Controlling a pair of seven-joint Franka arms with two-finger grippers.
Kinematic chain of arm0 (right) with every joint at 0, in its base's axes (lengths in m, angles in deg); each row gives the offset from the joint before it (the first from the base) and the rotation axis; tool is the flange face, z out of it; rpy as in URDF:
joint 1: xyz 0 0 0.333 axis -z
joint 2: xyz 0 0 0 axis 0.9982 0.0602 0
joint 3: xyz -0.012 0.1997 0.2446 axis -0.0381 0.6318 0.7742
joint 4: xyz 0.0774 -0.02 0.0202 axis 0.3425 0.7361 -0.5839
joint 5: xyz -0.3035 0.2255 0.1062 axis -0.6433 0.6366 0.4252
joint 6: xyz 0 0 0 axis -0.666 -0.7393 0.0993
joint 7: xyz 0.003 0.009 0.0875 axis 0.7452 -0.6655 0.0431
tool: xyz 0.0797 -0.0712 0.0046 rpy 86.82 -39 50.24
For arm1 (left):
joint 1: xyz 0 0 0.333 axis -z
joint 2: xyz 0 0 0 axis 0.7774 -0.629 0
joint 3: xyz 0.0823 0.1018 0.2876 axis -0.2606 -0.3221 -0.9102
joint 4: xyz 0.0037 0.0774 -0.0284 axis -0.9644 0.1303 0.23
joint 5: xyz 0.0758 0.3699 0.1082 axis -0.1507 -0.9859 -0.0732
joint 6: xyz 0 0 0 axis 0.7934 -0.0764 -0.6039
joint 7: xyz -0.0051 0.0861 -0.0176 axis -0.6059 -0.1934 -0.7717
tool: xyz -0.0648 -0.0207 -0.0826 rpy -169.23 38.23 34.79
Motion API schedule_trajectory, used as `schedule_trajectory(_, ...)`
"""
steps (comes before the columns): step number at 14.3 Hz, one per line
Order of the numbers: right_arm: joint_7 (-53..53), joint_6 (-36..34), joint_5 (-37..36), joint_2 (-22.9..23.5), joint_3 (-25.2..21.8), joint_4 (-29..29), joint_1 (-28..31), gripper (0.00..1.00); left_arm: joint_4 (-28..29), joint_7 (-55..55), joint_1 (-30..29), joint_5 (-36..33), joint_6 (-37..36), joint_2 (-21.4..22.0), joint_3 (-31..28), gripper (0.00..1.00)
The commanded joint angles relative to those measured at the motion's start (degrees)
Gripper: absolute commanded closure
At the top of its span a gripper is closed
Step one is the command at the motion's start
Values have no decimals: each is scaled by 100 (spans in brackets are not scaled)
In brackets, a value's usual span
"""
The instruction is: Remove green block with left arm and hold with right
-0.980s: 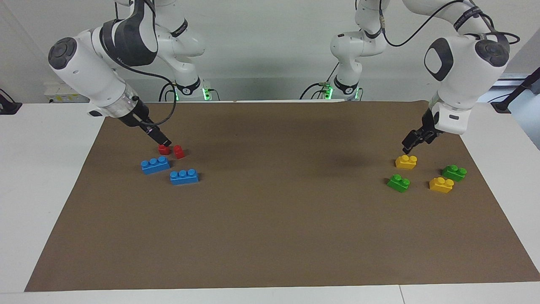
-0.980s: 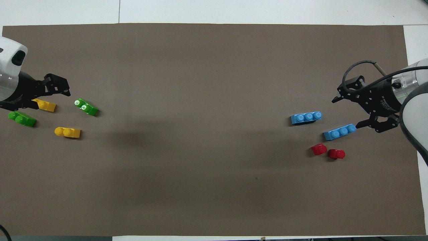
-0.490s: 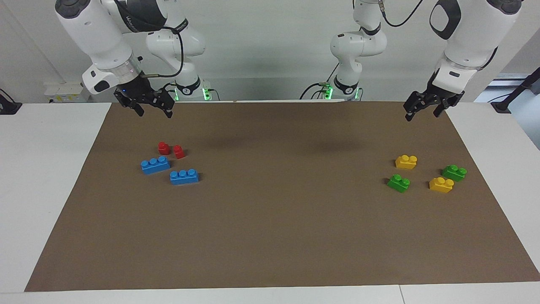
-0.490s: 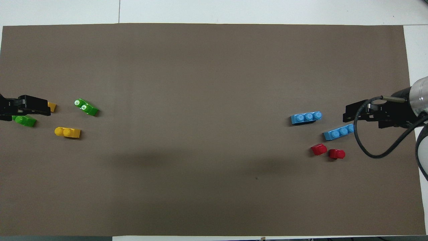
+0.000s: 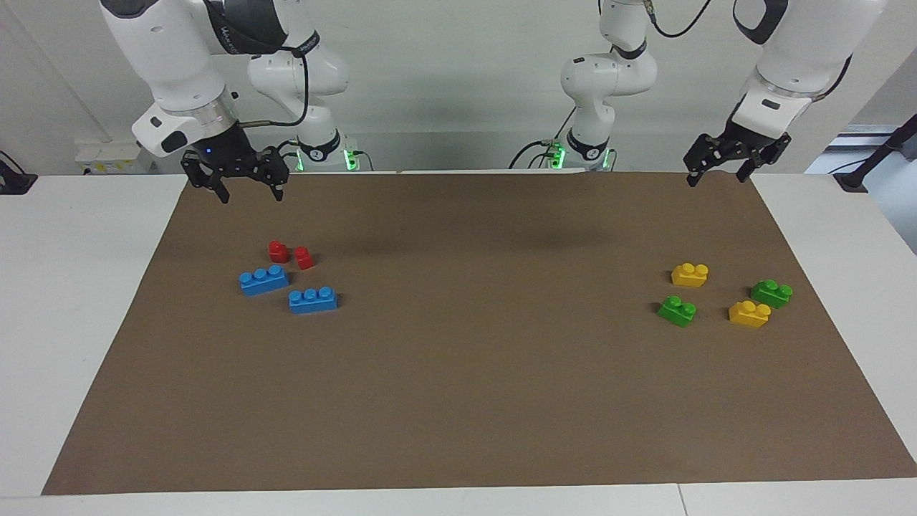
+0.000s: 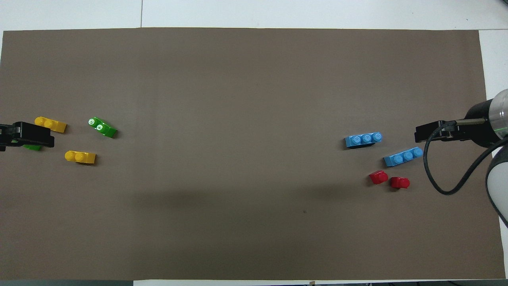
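Note:
The green block (image 5: pixel 677 310) is lime-green with two studs. It lies on the brown mat toward the left arm's end, and it also shows in the overhead view (image 6: pixel 102 127). My left gripper (image 5: pixel 718 170) is open and empty, raised high over the mat at that end, well apart from the block. In the overhead view the left gripper (image 6: pixel 33 135) covers most of a darker green brick (image 6: pixel 32 147). My right gripper (image 5: pixel 248 188) is open and empty, raised over the mat at the right arm's end; it also shows in the overhead view (image 6: pixel 432 133).
The darker green brick (image 5: pixel 771 293) and two yellow bricks (image 5: pixel 690 274) (image 5: pixel 749 313) lie close around the green block. Two blue bricks (image 5: pixel 264 279) (image 5: pixel 313 299) and two small red blocks (image 5: pixel 278 251) (image 5: pixel 304 257) lie at the right arm's end. The brown mat (image 5: pixel 458 401) covers the table.
Both grippers have risen further above the bricks and drawn back toward the robots. No brick has moved.

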Motion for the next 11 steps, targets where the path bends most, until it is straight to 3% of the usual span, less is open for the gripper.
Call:
schedule_trajectory(1,-138,-89,-5,-11,14,24,211,0,-270,94,34,33,-400,-13,-11,0)
schedule_trajectory(11,-375,-28,-189,33,5,-20,194,0,-262,103,34,226,-418,13,-11,0)
